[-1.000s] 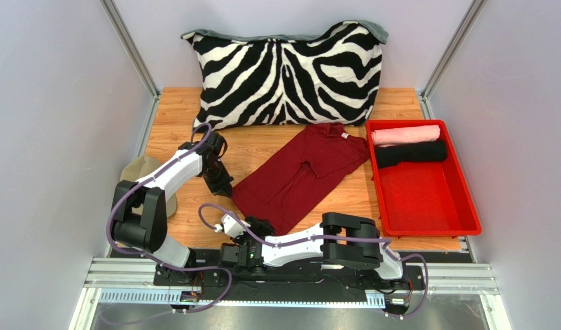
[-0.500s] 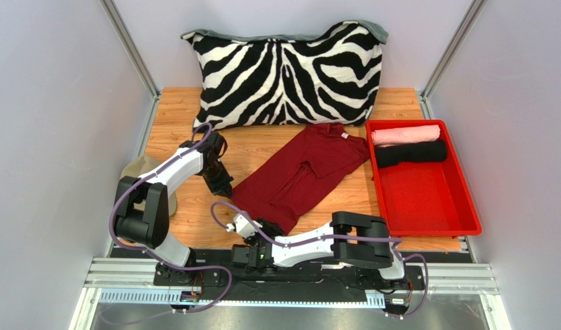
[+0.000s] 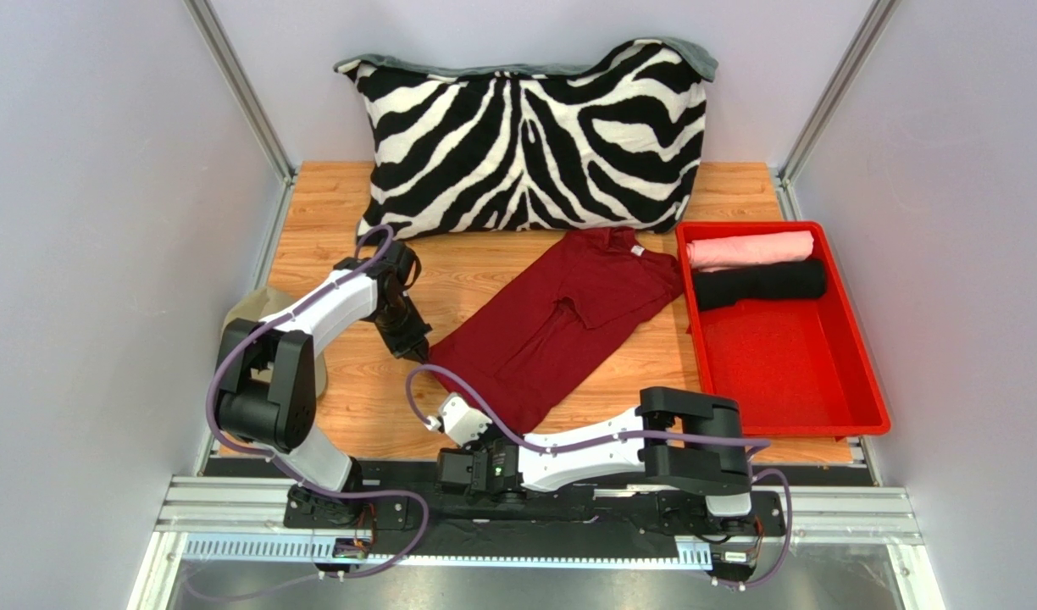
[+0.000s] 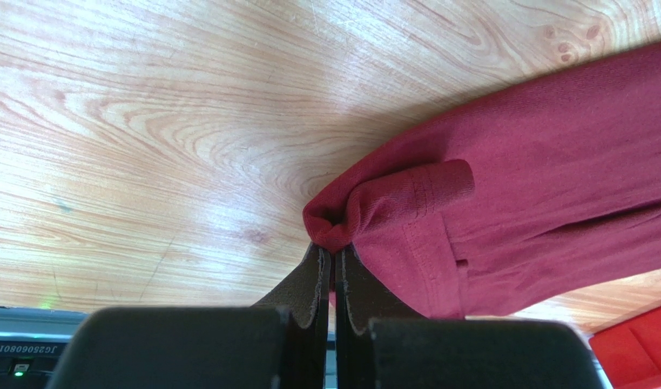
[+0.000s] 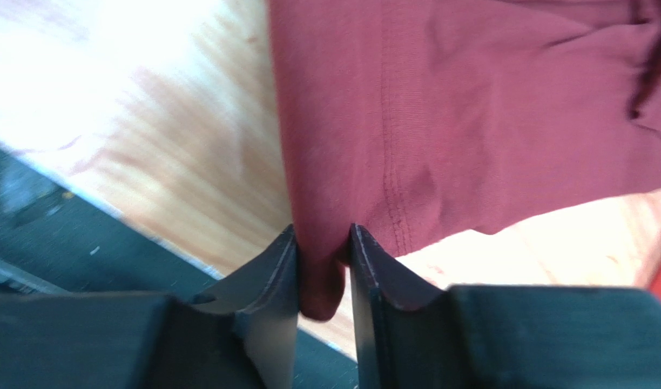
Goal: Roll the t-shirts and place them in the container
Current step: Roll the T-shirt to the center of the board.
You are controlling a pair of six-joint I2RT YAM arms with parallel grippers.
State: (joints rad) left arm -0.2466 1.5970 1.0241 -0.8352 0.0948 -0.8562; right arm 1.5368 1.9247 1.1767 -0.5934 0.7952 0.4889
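The maroon shirt [image 3: 556, 324] lies flat mid-table [image 3: 346, 229], slanting from near left to far right. The left gripper [image 4: 334, 251] is clamped tight on a bunched fold at its left edge. The right gripper [image 5: 321, 235] nips the near hem corner, cloth filling the narrow gap between its fingers. On the right, a pink shirt [image 3: 749, 248] and a black shirt [image 3: 758, 284] lie rolled at the far end of the tray [image 3: 791, 381]. The pillow [image 3: 530, 134] stands far, the cap [image 3: 250, 311] left
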